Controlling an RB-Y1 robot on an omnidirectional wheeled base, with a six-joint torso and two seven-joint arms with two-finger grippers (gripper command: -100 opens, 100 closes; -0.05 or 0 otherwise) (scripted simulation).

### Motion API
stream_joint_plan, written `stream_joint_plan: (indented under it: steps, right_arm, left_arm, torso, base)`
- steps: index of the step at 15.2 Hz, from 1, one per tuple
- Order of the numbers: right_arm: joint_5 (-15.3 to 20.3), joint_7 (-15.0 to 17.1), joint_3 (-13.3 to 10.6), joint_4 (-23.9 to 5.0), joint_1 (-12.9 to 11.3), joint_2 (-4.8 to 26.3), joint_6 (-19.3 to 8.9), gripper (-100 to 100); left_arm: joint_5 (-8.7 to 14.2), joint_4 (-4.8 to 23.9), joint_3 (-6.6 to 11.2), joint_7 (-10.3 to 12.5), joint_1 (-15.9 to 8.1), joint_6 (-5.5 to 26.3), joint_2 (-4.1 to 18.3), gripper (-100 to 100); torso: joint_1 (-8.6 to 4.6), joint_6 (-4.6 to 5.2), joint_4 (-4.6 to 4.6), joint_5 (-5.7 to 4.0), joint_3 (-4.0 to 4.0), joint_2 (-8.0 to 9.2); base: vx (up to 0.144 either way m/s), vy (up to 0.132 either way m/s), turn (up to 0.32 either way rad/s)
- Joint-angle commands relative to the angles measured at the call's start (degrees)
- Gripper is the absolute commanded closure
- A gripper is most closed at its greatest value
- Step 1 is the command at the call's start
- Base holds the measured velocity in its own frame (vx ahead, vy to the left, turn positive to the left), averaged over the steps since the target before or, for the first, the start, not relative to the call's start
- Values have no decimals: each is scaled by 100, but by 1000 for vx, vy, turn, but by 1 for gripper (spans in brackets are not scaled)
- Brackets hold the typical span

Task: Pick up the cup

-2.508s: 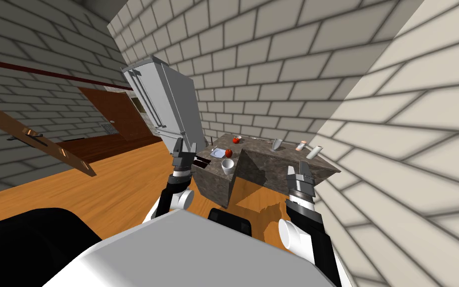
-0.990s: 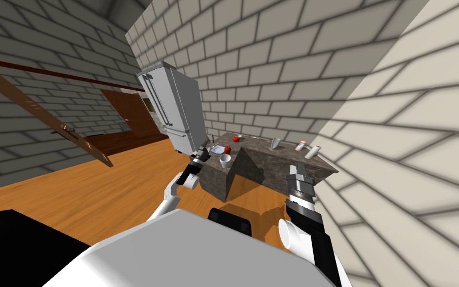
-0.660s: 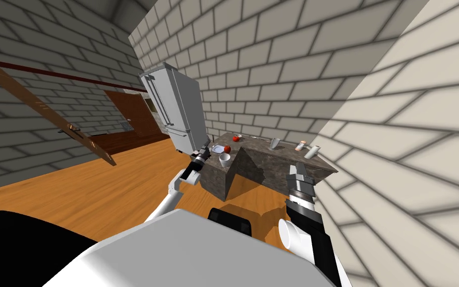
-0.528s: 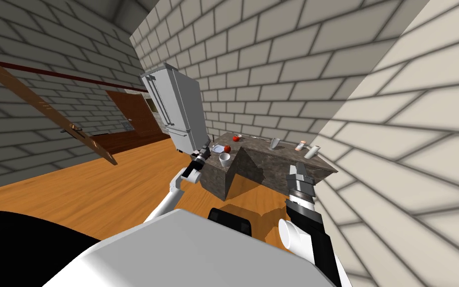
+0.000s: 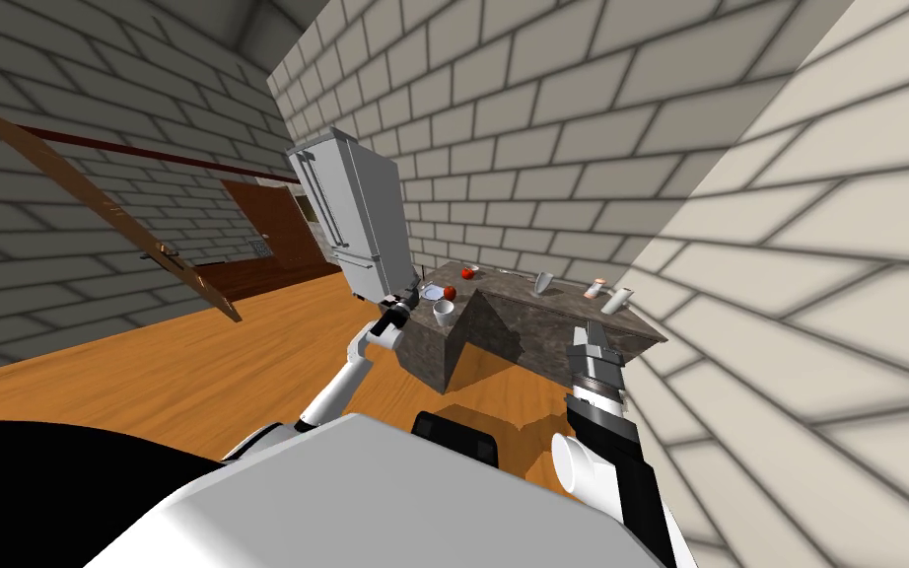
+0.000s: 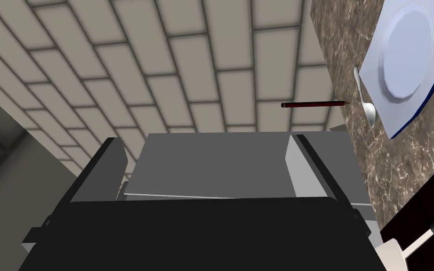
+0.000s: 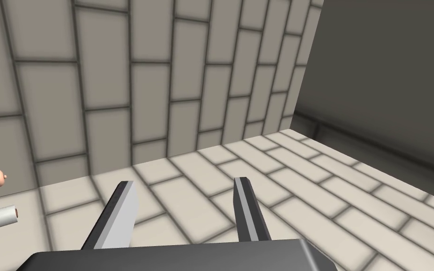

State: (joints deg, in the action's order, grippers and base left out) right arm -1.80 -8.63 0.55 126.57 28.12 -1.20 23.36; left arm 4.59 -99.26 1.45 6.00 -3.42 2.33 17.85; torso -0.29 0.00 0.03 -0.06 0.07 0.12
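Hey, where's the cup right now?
In the head view the white cup stands on the near left corner of the dark counter, just before the red apple and the plate, the left gripper close to its left.

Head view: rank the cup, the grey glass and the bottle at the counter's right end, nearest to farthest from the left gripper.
1. Cup, on the counter's near left corner, beside the left gripper.
2. Grey glass, mid-counter, towards the back.
3. Bottle, far right end.

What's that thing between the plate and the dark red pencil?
A silver spoon lies there on the dark marble counter, close beside the plate, with the pencil pointing its tip at it. My left wrist view shows it.
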Motion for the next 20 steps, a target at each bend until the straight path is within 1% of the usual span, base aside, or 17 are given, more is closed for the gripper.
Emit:
stream_joint_plan:
  steps: [1, 2, 3, 5, 6, 7, 9, 10, 11, 12, 14, 15, 16, 17, 18, 19, 20]
  right_arm:
    - [0, 0, 0, 0, 0, 0, 0, 0]
    - [0, 0, 0, 0, 0, 0, 0, 0]
    - [0, 0, 0, 0, 0, 0, 0, 0]
    - [0, 0, 0, 0, 0, 0, 0, 0]
    - [0, 0, 0, 0, 0, 0, 0, 0]
    - [0, 0, 0, 0, 0, 0, 0, 0]
    - [0, 0, 0, 0, 0, 0, 0, 0]
    - [0, 0, 0, 0, 0, 0, 0, 0]
    - [0, 0, 0, 0, 0, 0, 0, 0]
    - [0, 0, 0, 0, 0, 0, 0, 0]
    - [0, 0, 0, 0, 0, 0, 0, 0]
    - [0, 0, 0, 0, 0, 0, 0, 0]
    - [0, 0, 0, 0, 0, 0, 0, 0]
    - [0, 0, 0, 0, 0, 0, 0, 0]
    - [0, 0, 0, 0, 0, 0, 0, 0]
    - [0, 0, 0, 0, 0, 0, 0, 0]
    - [0, 0, 0, 0, 0, 0, 0, 0]
  left_arm:
    - [17, 112, 9, 39, -119, 286, 34, -100]
    - [17, 112, 9, 39, -119, 309, 34, -100]
    - [50, 416, 25, 118, -408, 489, 100, -100]
    - [50, 441, 25, 118, -449, 701, 100, -100]
    - [50, 441, 25, 118, -449, 706, 100, -100]
    - [84, 735, 42, 199, -723, 900, 159, -100]
    - [84, 776, 42, 199, -785, 1110, 159, -100]
    - [84, 776, 42, 199, -785, 1110, 159, -100]
    - [118, 1033, 59, 281, -1037, 1321, 213, -100]
    - [118, 1115, 59, 281, -1124, 1426, 213, -100]
    - [118, 1115, 59, 281, -1124, 1519, 213, -100]
    - [152, 1373, 76, 365, -1373, 1728, 261, -100]
    - [152, 1441, 76, 365, -1465, 1845, 261, -100]
    - [152, 1457, 76, 365, -1465, 1931, 261, -100]
    - [187, 1655, 93, 449, -1673, 2080, 303, -100]
    - [187, 1757, 93, 449, -1779, 2195, 303, -100]
    - [187, 1801, 93, 449, -1807, 2318, 303, -100]
  torso:
    - [0, 0, 0, 0, 0, 0]
    - [3, 0, 0, 0, 0, 0]
    - [9, 0, 0, 1, -1, -3]
    - [10, 0, 0, 2, -1, -2]
    - [9, 0, 0, 2, -1, -2]
    - [12, 0, -1, 2, -2, -4]
    - [7, 0, -1, 1, -2, -3]
    - [6, 0, -1, 1, -2, -3]
    - [10, 0, -1, 2, -2, -5]
    - [10, -1, -1, 2, -2, -4]
    - [6, 0, 0, 1, -1, -2]
    - [10, 0, -1, 2, -2, -4]
    - [10, -1, 0, 2, -2, -4]
    - [6, 0, 0, 1, -1, -2]
    - [5, 0, 0, 1, -1, -2]
    - [2, -1, 0, 0, -1, -2]
    - [-1, 0, 0, -1, -1, -2]
  base:
    - [-37, -53, 25]
    - [-22, -28, 3]
    - [-29, -33, 41]
    - [-35, -46, 39]
    - [-17, -30, 0]
    - [-29, -46, 37]
    - [-32, -51, 42]
    - [-20, -34, 1]
    - [-31, -43, 37]
    - [-42, -56, 57]
    - [-26, -39, 13]
    - [-28, -37, 50]
    - [-41, -56, 57]
    - [-33, -53, 18]
    - [-36, -65, 39]
    - [-36, -72, 51]
    - [-31, -54, 25]
